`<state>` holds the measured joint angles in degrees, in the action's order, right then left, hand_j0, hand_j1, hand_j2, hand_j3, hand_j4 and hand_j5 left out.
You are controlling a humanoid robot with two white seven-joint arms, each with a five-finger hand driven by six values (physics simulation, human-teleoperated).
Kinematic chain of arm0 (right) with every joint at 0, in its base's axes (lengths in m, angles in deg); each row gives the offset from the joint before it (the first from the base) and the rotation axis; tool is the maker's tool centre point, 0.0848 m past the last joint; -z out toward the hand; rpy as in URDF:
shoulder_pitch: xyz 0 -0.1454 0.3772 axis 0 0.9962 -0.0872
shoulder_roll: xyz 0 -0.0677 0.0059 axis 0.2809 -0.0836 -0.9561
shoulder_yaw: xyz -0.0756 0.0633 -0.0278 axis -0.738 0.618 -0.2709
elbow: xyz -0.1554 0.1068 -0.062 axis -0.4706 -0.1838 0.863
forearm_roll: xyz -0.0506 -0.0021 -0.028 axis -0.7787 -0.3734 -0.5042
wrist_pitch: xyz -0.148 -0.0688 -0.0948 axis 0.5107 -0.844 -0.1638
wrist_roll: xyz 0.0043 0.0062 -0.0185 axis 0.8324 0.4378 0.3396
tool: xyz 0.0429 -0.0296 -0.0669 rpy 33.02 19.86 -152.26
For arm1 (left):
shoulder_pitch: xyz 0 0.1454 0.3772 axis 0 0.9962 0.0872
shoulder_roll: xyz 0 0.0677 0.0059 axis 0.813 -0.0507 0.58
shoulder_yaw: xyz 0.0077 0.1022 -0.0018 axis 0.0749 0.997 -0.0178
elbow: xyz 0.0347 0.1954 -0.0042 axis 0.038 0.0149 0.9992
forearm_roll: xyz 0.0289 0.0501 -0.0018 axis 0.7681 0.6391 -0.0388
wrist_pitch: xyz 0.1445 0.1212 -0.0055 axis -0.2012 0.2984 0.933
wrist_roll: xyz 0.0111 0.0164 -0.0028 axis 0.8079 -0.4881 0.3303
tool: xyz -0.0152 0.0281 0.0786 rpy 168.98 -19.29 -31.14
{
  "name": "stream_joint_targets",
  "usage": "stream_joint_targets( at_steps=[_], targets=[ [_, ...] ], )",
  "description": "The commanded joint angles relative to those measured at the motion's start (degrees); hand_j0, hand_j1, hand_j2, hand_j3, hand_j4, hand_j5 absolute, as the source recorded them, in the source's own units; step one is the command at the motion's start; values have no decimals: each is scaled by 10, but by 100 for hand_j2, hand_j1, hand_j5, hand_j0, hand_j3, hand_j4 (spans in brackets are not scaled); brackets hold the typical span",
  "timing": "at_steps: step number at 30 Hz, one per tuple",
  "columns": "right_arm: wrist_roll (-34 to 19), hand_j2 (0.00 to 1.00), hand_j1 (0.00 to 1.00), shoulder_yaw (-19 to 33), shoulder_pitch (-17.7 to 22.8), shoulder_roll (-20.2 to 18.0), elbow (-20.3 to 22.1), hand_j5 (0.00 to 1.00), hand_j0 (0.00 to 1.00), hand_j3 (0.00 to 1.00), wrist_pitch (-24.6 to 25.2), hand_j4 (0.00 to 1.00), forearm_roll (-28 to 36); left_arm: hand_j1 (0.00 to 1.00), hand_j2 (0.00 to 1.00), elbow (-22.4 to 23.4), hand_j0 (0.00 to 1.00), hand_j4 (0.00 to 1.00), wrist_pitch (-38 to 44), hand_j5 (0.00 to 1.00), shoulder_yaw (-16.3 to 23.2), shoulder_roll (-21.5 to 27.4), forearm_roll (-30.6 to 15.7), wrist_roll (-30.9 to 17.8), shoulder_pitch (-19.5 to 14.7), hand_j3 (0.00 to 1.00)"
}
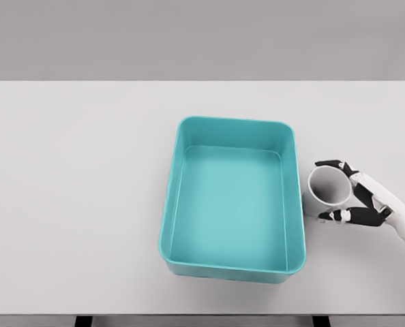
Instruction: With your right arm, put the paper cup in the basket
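Right hand [366,197] fingers clamped around one paper cup [329,187], beside one basket [232,128].

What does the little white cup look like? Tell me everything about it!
The paper cup is white and round, with a thin rim and an open mouth showing a grey, empty inside. It stands on the white table, just right of the teal basket, outside it. The right hand wraps around it: one dark-tipped finger curls over the far side, another hugs the near side.
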<state>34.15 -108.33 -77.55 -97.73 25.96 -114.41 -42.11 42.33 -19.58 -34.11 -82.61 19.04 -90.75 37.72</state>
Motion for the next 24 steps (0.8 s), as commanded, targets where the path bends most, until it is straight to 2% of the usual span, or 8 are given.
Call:
stream_joint_targets(
  at_steps=[1,8,16,24],
  targets=[
    [4,62,62,0,-3,-3,1,62,62,62,0,62,2,100,100,0,100,100,0,100,0,0,0,0,0,100],
    [4,63,63,0,-36,-11,6,63,63,63,0,63,2,100,100,0,100,100,0,100,0,0,0,0,0,100],
    [4,64,64,0,-92,-24,11,64,64,64,0,64,-4,100,100,0,100,100,0,100,1,0,0,0,0,100],
    [4,64,64,-1,-149,-25,16,64,64,64,0,64,-42,100,100,0,100,100,0,100,1,0,0,0,0,100]
  ],
)
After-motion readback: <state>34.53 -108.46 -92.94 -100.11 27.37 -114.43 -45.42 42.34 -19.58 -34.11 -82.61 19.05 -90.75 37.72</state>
